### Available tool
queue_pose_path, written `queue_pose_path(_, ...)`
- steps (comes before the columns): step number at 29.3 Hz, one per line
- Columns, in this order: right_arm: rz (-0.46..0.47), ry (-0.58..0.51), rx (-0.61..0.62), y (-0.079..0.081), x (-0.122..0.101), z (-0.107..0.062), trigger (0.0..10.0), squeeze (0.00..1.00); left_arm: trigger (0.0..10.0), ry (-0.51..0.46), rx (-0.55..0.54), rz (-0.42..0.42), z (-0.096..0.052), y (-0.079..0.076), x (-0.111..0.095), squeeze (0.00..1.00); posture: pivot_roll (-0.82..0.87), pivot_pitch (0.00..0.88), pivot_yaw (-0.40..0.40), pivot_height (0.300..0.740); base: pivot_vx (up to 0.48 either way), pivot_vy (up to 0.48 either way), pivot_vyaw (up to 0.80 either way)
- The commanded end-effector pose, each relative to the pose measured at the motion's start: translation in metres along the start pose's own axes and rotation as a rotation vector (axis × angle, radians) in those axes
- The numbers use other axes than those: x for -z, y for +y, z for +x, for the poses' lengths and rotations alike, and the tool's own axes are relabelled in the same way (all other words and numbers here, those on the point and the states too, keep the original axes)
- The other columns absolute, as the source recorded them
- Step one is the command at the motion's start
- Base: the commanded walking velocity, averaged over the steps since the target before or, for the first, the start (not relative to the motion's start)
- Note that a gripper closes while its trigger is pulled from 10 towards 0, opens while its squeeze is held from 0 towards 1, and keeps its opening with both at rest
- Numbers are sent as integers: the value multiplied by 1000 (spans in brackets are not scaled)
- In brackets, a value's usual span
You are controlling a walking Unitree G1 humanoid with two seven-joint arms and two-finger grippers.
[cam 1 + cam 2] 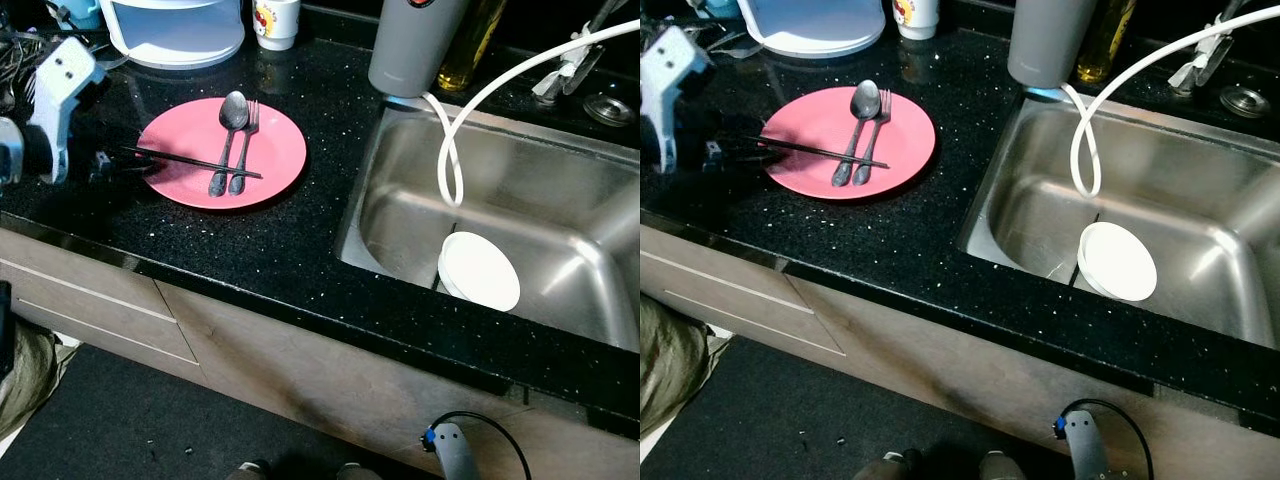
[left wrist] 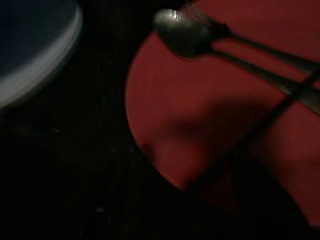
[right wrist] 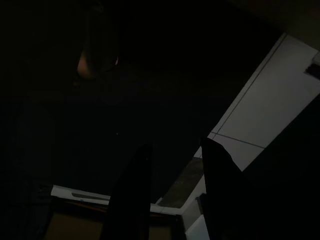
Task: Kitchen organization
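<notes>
One chopstick crosses the pink plate (image 1: 280, 150) — left tool (image 1: 125, 162) at its tip, grip unclear.

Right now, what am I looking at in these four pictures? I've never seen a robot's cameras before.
A humanoid robot stands at a kitchen counter. The two bright pictures come from its head, looking down. On the black counter lies a pink plate carrying a spoon, fork and chopstick. In the steel sink is a white bowl. The left gripper reaches the pink plate's edge; its dark wrist camera looks at that plate. The right gripper hangs idle, fingers apart, holding nothing.
</notes>
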State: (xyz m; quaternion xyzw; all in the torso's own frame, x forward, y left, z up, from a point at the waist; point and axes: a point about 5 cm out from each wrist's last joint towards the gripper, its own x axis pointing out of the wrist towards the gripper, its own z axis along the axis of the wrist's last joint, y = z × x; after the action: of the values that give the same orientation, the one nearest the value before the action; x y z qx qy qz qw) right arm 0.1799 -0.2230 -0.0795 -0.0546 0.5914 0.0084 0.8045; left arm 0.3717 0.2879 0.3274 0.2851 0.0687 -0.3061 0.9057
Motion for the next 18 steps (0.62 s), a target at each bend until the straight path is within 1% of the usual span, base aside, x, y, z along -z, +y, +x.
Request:
queue_pose_path(1, 2, 23, 13, -3, 10, 1, 10000, 0, 10000, 25, 43, 41, 8, -5, -2, 0, 27, 248, -61, 740, 0, 0, 0)
queue_pose_path(4, 2, 22, 16, -3, 10, 1, 10000, 0, 10000, 25, 92, 52, 13, -10, -5, 0, 22, 249, -57, 740, 0, 0, 0)
queue_pose_path(7, 5, 20, 19, -3, 10, 1, 10000, 0, 10000, 21, 182, 42, 19, -17, -5, 0, 17, 252, -53, 740, 0, 0, 0)
queue_pose_path(8, 6, 20, 20, -3, 10, 1, 10000, 0, 10000, 23, 206, 43, 19, -19, -5, 0, 17, 252, -53, 740, 0, 0, 0)
queue_pose_path(9, 6, 20, 20, -3, 10, 1, 10000, 0, 10000, 23, 206, 43, 19, -19, -5, 0, 17, 252, -53, 740, 0, 0, 0)
queue_pose_path(12, 8, 19, 23, -2, 10, 1, 10000, 0, 10000, 55, 299, 30, 22, -26, 1, 0, 12, 255, -50, 740, 0, 0, 0)
queue_pose_path(13, 8, 19, 23, -2, 10, 1, 10000, 0, 10000, 55, 299, 30, 22, -26, 1, 0, 12, 255, -50, 740, 0, 0, 0)
queue_pose_path(14, 9, 18, 24, -3, 10, 1, 10000, 0, 5765, 64, 332, 27, 22, -28, 2, 0, 11, 256, -50, 740, 0, 0, 0)
queue_pose_path(15, 9, 18, 26, -3, 10, 1, 10000, 0, 2118, 72, 358, 21, 22, -30, 4, 0, 11, 256, -50, 740, 0, 0, 0)
queue_pose_path(17, 9, 18, 26, -3, 10, 1, 10000, 0, 2118, 72, 358, 21, 22, -30, 4, 0, 11, 256, -50, 740, 0, 0, 0)
queue_pose_path(18, 9, 18, 27, -3, 10, 1, 10000, 0, 0, 76, 372, 16, 22, -31, 4, 0, 12, 257, -50, 740, 0, 0, 0)
